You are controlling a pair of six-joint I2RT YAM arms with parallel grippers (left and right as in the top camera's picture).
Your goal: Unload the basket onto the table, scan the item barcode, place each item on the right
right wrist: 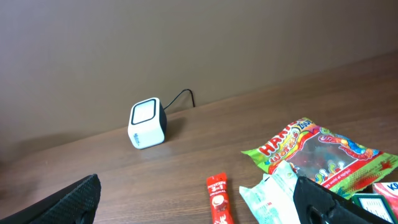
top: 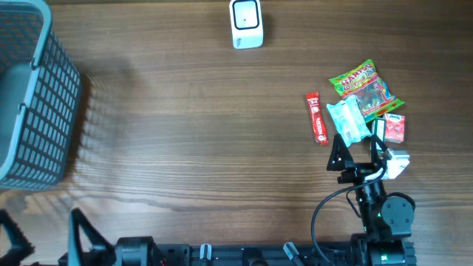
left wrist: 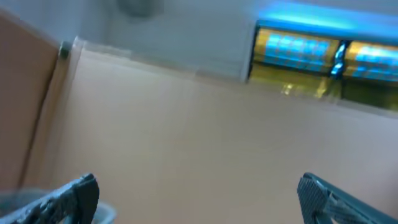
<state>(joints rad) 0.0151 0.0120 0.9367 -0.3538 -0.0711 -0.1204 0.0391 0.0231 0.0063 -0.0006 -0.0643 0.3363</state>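
Plainly nothing is picked yet. The snack packets lie in a loose heap at three o'clock on the table (top: 185,148). A Haribo gummy bag (top: 363,87) sits at the top, and a pale green packet (top: 347,120) overlaps its seven o'clock corner. A small red packet (top: 395,128) lies at the heap's five o'clock, and a red stick sachet (top: 317,118) lies alone just beside it at nine o'clock. The barcode scanner (top: 246,24) stands well apart at twelve o'clock.

The lone sachet looks the cleanest pick. I would grip it by one end so the printed faces stay bare for the scanner window. Which face carries the barcode cannot be told.

The right claw (top: 360,151) hangs at five o'clock, at the heap's lower edge, its jaws spread fully and nothing between them. No finger touches the pale packet. The left claw (top: 46,235) moves at seven o'clock, equally wide and empty, below the grey basket (top: 37,96) at nine o'clock.
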